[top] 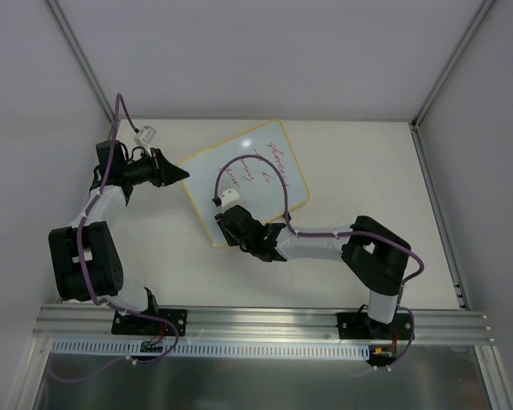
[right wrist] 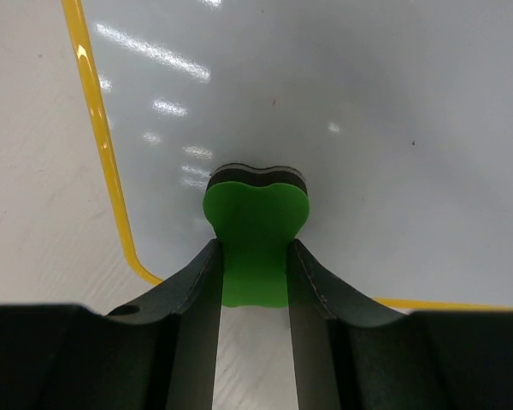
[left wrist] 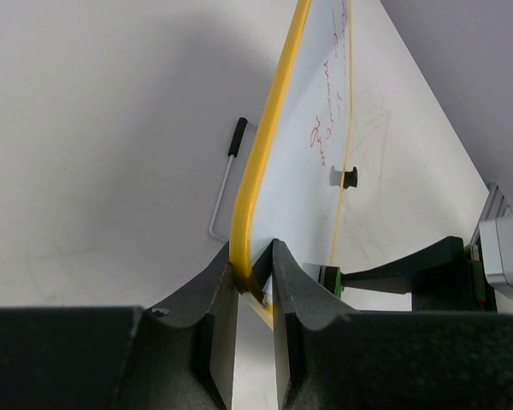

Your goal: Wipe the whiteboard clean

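The whiteboard [top: 203,192] lies slantwise on the table, its thin yellow frame [right wrist: 103,145] around a glossy white face [right wrist: 342,94]. Red handwriting [top: 278,158] covers its far part [left wrist: 318,137]. My left gripper [top: 184,173] is shut on the frame at the board's left corner [left wrist: 255,273]. A green eraser [right wrist: 256,231] is held in my right gripper [right wrist: 255,273], which is shut on it. Its dark pad rests on the board close to the near-left corner [top: 227,224]. In the left wrist view the eraser [left wrist: 329,279] shows just past my fingers.
The white table [top: 368,171] ends at an aluminium rail [top: 265,323] by the arm bases. Grey walls and slanted posts [top: 445,68] enclose the back and sides. A wire foot with a black tip [left wrist: 231,149] sticks out from under the board's edge.
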`<state>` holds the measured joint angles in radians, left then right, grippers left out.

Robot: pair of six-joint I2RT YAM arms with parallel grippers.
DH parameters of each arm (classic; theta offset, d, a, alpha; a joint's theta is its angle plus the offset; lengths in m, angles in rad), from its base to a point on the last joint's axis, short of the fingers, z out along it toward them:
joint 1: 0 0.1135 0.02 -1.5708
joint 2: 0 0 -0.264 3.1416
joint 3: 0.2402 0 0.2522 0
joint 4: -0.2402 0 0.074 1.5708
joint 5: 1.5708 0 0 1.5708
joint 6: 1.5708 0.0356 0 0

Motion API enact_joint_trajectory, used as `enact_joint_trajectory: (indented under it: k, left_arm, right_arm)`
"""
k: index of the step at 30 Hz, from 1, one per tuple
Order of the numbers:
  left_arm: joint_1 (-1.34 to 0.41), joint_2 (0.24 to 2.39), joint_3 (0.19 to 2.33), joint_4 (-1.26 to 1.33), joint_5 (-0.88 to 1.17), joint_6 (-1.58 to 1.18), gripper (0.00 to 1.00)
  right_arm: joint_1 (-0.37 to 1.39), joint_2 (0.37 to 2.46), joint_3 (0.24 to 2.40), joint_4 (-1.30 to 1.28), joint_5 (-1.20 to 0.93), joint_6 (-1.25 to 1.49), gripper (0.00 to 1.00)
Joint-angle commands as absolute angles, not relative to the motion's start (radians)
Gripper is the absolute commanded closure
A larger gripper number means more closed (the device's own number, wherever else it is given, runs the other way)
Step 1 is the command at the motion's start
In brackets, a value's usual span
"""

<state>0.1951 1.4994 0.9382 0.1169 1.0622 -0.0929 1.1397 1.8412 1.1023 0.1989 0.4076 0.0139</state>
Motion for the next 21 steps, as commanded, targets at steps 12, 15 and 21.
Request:
enact_joint_trajectory:
  k: [12,15,21]
  left_arm:
    - [0.149,1.506,0.933,0.083,1.052,0.025,1.00]
    - [0.147,1.508,0.934,0.081,1.051,0.023,1.00]
    - [0.149,1.509,0.937,0.077,1.043,0.025,1.00]
  right_arm:
    - [1.003,1.982,1.463,0.184,0.463,-0.107,1.00]
    - [1.005,1.973,1.383,0.186,0.448,-0.060,1.00]
    - [1.005,1.908,1.140,0.195,0.440,0.060,1.00]
